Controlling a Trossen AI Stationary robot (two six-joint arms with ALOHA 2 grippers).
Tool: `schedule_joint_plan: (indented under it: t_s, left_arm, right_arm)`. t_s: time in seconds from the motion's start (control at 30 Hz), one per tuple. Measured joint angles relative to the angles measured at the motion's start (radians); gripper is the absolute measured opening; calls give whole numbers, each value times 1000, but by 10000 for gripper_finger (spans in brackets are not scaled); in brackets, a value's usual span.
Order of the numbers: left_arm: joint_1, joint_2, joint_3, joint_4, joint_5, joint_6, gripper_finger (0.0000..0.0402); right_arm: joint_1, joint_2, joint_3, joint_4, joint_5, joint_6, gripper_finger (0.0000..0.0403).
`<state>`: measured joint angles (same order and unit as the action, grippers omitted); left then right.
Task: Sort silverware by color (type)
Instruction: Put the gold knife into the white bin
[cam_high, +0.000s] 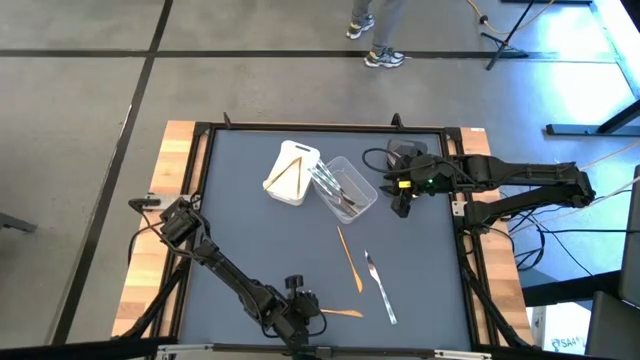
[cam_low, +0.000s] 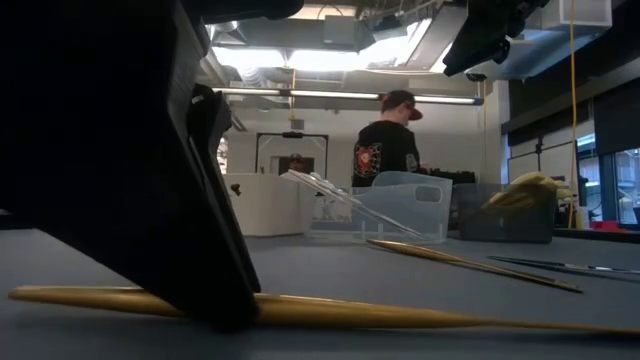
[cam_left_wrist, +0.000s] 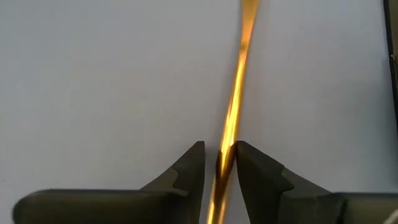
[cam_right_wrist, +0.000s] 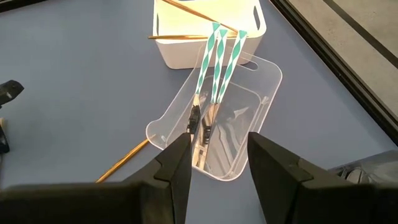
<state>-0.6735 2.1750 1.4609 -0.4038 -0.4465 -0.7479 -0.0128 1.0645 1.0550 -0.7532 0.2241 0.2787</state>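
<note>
From above, left gripper (cam_high: 308, 318) sits low at the near counter (cam_high: 250, 240) edge, on the end of a gold metal utensil (cam_high: 342, 313). Another gold piece (cam_high: 349, 260) and a silvery utensil (cam_high: 380, 289) lie mid-counter. White tub (cam_high: 291, 173) holds gold pieces, clear tub (cam_high: 345, 188) holds green-and-white-handled ones; right gripper (cam_high: 401, 203) hovers just beside it. Low view: left fingers (cam_low: 215, 250) touch down over the gold utensil (cam_low: 400, 316); a person (cam_low: 385, 145) stands behind. Left wrist: fingers narrow, straddling the utensil (cam_left_wrist: 235, 106), closing contact unclear. Right wrist: right gripper (cam_right_wrist: 219, 158) apart, nothing held, above the clear tub (cam_right_wrist: 249, 93).
</note>
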Motion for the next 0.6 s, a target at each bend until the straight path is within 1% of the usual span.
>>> schedule_joint_plan:
  t_s: [0.37,0.6]
  left_arm:
    - [2,23,2,9,13,1,42]
    - [2,25,2,9,7,1,28]
  right_arm:
    - [0,0,0,-5,0,0,143]
    - [0,0,0,-6,0,0,143]
